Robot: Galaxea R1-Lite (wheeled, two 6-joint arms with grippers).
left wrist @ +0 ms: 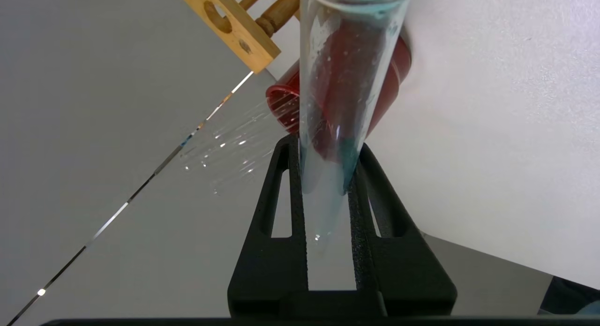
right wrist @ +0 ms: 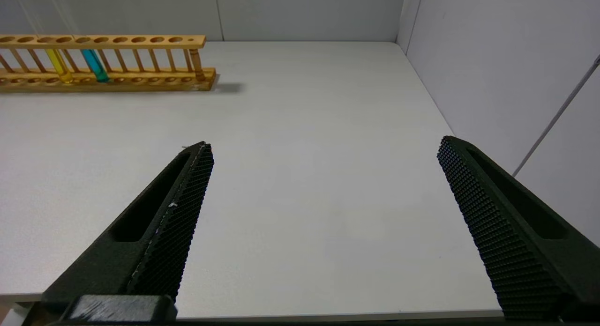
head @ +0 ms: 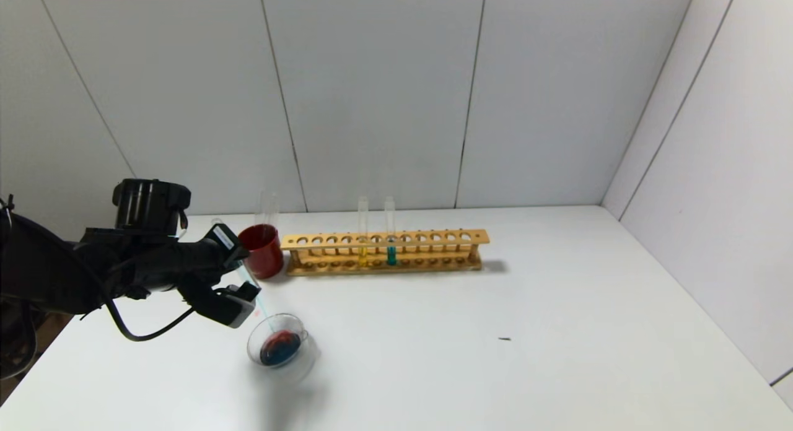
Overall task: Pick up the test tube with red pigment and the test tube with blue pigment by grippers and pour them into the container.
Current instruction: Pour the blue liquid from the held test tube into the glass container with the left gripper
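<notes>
Left gripper (head: 245,276): its fingers are clenched on the test tube with blue pigment (left wrist: 335,106), gripping it near the round bottom. The tube slopes downward from the fingers, its open mouth at the rim of the container (head: 280,343). In the left wrist view only a thin teal film clings to the glass between and just beyond the fingers; the tube looks nearly drained.

Container: it stands on the table (head: 495,356) just below and ahead of the left fingertips, and holds a pool of red and dark blue liquid side by side. Judgement: the red pour is done and the blue pour is at or near its end.

Dark red cup (head: 262,250): just behind the left fingers, touching neither them nor the container. A faint clear tube seems to stand in it; whether this is the emptied red tube cannot be told.

Wooden rack (head: 384,251): further along from the left fingers, holding a yellow-liquid tube (head: 363,245) and a teal-liquid tube (head: 391,248), both upright.

Right gripper (right wrist: 323,176): fingers spread wide and released, nothing between them, over bare table well apart from the rack.

Remaining, by judgement: drain the last drops, right the tube and set it down.
</notes>
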